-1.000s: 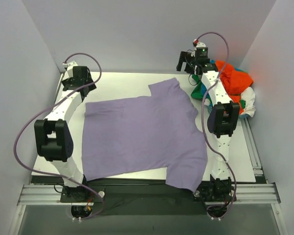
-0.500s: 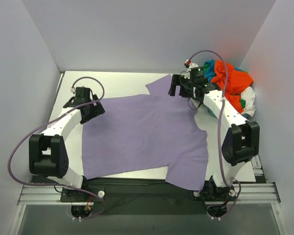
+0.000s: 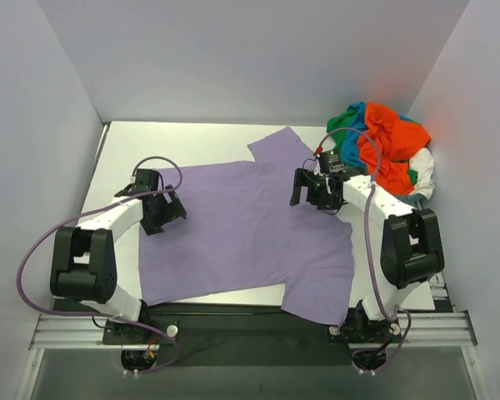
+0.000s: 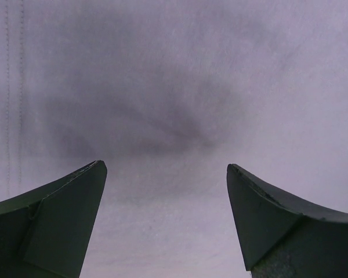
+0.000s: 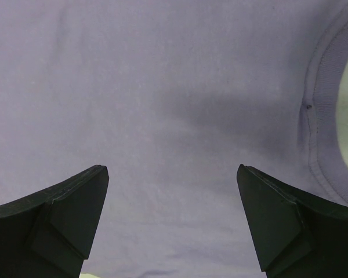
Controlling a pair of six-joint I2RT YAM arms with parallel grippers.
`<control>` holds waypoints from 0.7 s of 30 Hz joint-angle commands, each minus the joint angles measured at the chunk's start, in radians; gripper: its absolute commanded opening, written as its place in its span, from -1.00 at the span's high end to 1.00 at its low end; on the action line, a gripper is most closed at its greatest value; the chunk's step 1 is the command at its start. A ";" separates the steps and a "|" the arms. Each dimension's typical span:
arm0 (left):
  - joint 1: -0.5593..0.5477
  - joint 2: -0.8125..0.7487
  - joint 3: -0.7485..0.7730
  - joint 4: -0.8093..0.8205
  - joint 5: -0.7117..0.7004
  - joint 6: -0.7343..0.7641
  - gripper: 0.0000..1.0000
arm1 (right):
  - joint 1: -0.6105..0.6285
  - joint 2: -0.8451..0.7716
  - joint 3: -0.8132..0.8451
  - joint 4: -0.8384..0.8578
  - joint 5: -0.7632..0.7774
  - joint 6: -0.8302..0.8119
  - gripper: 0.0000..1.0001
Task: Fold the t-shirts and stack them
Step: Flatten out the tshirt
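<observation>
The lavender-purple t-shirt (image 3: pixel 242 229) lies spread flat on the white table, one sleeve toward the back, one hanging over the front edge. My left gripper (image 3: pixel 168 212) is open, low over the shirt's left hem side; the left wrist view shows only purple cloth (image 4: pixel 174 104) between its fingertips (image 4: pixel 69 214). My right gripper (image 3: pixel 307 192) is open, low over the shirt near the collar; the collar rib (image 5: pixel 322 127) shows at the right of the right wrist view. The other t-shirts, orange-red (image 3: pixel 392 146), green, teal-blue and white, lie heaped at the back right.
The white table (image 3: pixel 192 142) is bare behind the shirt. Grey walls close the back and both sides. A metal rail (image 3: pixel 250 329) runs along the front edge, where the arm bases stand.
Both arms have swung in and down from the back corners onto the purple shirt: the left gripper to its left edge, the right gripper to the collar area.
</observation>
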 commanded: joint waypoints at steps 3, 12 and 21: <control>0.025 0.095 0.039 0.064 0.024 0.011 -0.92 | 0.001 0.133 0.065 -0.072 0.035 -0.009 -0.98; 0.058 0.299 0.200 0.026 0.038 0.074 -0.92 | -0.002 0.328 0.231 -0.170 0.052 -0.021 -0.91; 0.074 0.482 0.476 -0.078 0.019 0.115 -0.92 | -0.013 0.524 0.481 -0.263 0.035 -0.003 -0.91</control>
